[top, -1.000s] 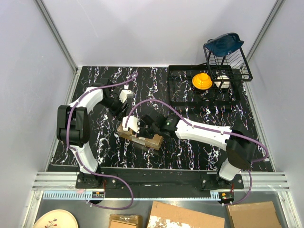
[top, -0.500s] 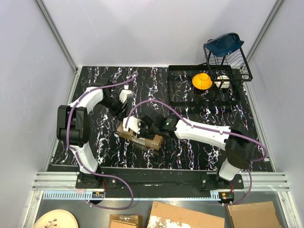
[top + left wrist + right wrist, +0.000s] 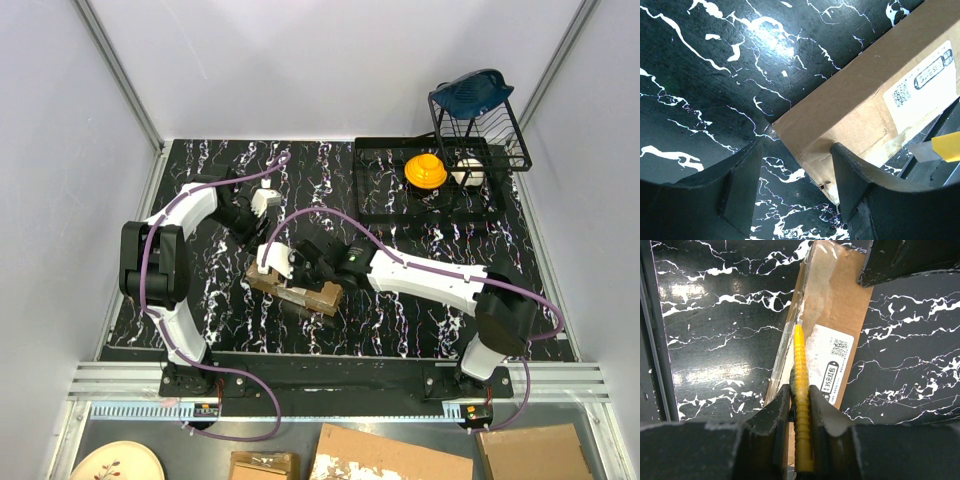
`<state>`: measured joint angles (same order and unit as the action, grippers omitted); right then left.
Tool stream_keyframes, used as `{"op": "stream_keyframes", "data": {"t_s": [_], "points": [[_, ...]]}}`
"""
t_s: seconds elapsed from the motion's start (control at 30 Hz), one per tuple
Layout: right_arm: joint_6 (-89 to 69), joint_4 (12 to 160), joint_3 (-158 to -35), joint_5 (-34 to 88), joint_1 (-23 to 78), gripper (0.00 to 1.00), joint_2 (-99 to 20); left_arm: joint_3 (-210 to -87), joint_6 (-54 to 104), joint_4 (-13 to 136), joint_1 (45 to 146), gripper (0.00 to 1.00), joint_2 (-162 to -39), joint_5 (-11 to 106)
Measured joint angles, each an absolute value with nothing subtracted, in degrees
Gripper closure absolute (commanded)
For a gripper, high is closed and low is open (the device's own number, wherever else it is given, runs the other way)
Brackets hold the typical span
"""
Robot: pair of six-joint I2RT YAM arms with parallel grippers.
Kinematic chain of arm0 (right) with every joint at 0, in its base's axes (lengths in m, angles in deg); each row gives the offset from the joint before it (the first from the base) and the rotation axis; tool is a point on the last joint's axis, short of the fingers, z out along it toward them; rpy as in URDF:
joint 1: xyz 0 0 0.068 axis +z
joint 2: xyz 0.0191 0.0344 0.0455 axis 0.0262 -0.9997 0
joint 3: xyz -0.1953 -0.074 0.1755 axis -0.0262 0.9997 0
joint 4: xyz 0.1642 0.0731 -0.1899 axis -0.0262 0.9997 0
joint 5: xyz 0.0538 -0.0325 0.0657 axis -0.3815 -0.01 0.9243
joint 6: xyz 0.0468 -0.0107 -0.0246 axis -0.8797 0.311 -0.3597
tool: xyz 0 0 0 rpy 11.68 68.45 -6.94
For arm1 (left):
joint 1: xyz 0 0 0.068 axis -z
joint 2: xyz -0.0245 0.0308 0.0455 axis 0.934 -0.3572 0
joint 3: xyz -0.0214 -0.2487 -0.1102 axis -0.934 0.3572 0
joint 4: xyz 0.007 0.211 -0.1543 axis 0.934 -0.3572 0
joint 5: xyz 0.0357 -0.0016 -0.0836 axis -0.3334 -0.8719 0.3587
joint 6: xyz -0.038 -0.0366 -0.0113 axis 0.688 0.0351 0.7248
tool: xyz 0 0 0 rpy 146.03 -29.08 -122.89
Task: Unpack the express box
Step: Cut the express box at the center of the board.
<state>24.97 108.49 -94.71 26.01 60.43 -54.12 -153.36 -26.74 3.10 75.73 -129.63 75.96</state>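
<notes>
The express box point(image 3: 295, 290), a small brown carton with clear tape and a white label point(image 3: 832, 367), lies flat on the black marbled table, left of centre. My right gripper point(image 3: 800, 410) is shut on a yellow-and-black utility knife point(image 3: 800, 370). It holds the knife over the box's top, pointing along its long taped edge. My left gripper point(image 3: 800, 185) is open at the box's far-left end point(image 3: 860, 90). One box corner sits between its fingers point(image 3: 740, 195). In the top view, the left gripper point(image 3: 252, 232) is just behind the box and the right gripper point(image 3: 285, 278) is above it.
A black dish rack point(image 3: 420, 195) at the back right holds a yellow item point(image 3: 425, 170) and a white cup point(image 3: 468, 172). A wire stand with a blue object point(image 3: 475, 90) rises above it. Torn cardboard pieces point(image 3: 390, 455) and a plate point(image 3: 115, 462) lie beyond the near rail.
</notes>
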Motion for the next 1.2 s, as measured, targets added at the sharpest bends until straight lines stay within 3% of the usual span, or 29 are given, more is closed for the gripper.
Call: {"op": "stream_keyframes", "data": {"t_s": [1.2], "points": [[23.3,108.5,-95.1,26.2,60.4,1.0,-55.7,-153.4,-26.7,3.0,75.6,0.42,-129.6,76.1]]}}
